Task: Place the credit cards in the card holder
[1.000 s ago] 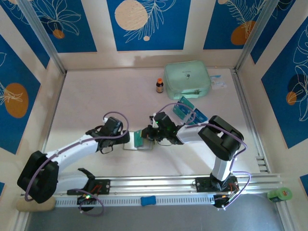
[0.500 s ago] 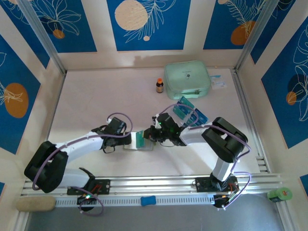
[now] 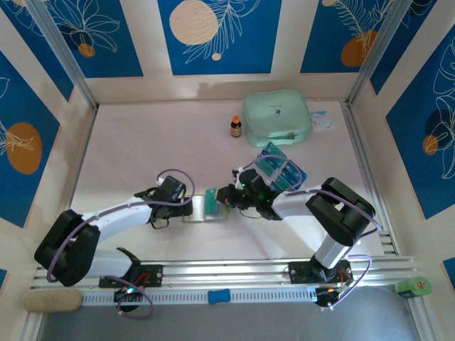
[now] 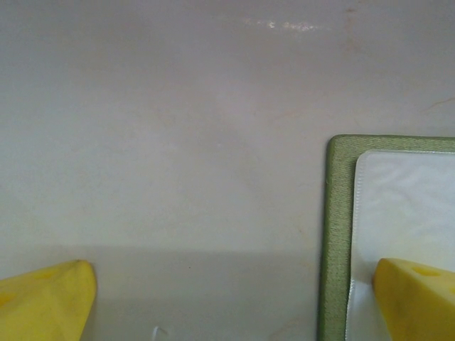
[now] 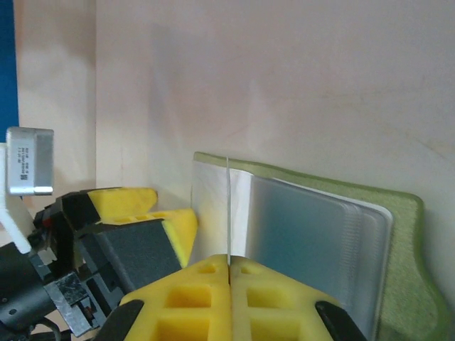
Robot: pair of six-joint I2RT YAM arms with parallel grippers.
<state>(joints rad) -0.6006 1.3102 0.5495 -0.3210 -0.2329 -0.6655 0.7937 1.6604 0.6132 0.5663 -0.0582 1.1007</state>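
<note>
- Spanning pale matte table (image 3: 142, 142) between blue leaf-print panels (image 3: 213, 35).
- Lying unfolded mid-table: olive woven card holder (image 4: 334, 234), glossy clear pockets.
- Straddling its edge, left gripper (image 4: 227, 298) spread wide.
- Clamping thin teal credit card (image 3: 211, 202) above it in right gripper (image 5: 229, 273).

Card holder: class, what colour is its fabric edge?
The card holder has an olive-green edge, clearest in the left wrist view.

1. The right gripper (image 5: 228, 264) has its yellow pads pressed together on a credit card (image 5: 227, 206), seen edge-on as a thin line.
2. The card is held above the card holder (image 5: 402, 284), which lies open on the pale table (image 5: 284, 71).
3. The left gripper (image 5: 153, 213) sits at the holder's edge, with one yellow finger touching it.
</note>
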